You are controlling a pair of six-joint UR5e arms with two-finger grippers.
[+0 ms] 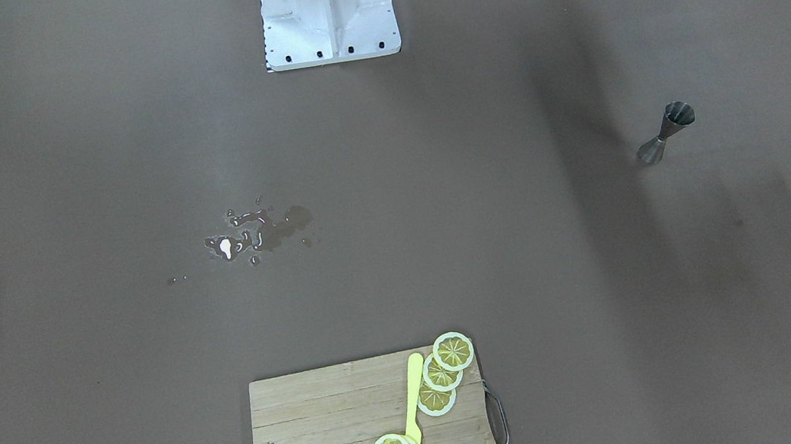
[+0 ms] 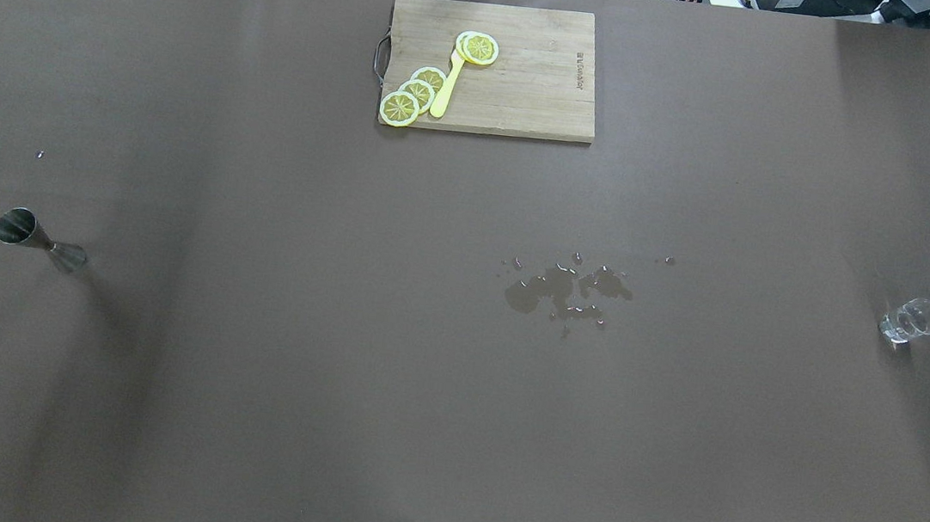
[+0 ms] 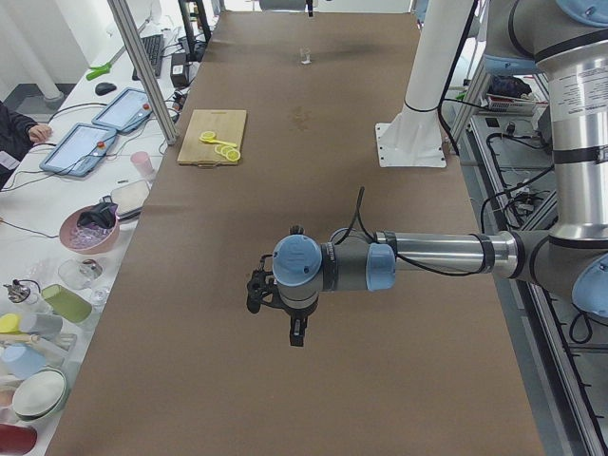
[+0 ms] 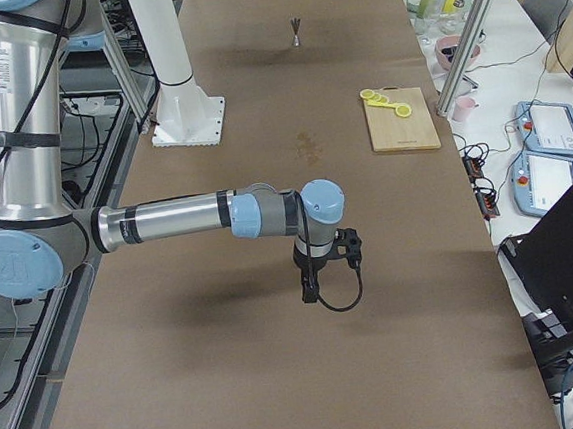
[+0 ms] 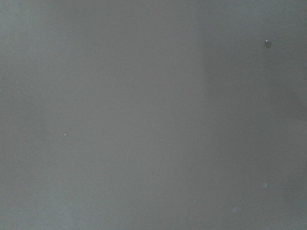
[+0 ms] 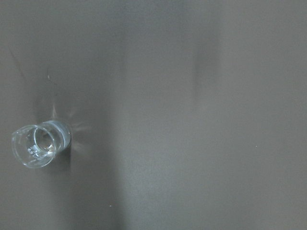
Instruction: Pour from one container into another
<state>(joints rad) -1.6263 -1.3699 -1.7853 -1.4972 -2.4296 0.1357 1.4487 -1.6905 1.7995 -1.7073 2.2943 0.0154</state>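
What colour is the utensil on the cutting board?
The utensil is yellow, clearest in the front-facing view.

View along the brown table [image 3: 399, 380] from its left end. The left arm [image 3: 427, 255], near and large, reaches in from the right edge and lies level above the near half of the table. Its left gripper [image 3: 295, 332] points down, clear of the surface; whether it is parted or closed cannot be told. Far down the table stands the glass cup [image 3: 306, 55], upright. A wet patch [image 3: 302, 119] lies nearer than the cup. At the left edge is a wooden cutting board [image 3: 214, 133] carrying lemon slices [image 3: 228, 150]. The white column base [image 3: 410, 147] stands at the right edge. A side bench at left holds a pink bowl [image 3: 88, 226] and tablets [image 3: 95, 147].
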